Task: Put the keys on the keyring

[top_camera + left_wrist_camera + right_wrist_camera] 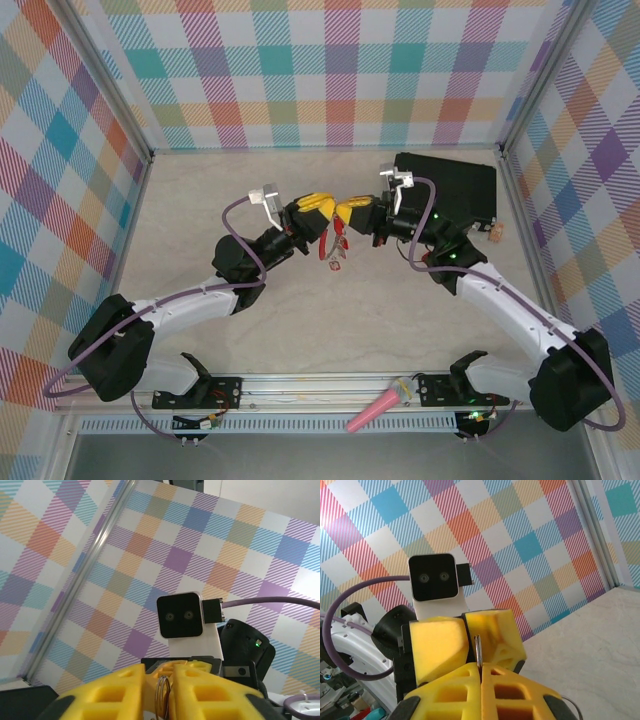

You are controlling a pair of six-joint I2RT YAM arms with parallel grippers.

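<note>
Holding the ring (478,650) edge-on, R claw (480,670) is clamped tight on it. L claw (159,680) faces it, tips slightly apart w/ ring wire in the gap; keys (333,252) dangle just below both claws. Keep R grip firm & level so L can re-close w/o ring slipping.

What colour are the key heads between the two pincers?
Red. The keys show best in the top external view.

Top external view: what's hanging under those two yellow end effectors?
Red keys dangle there, above the table. Where they hook on is covered by the yellow fingers.
</note>
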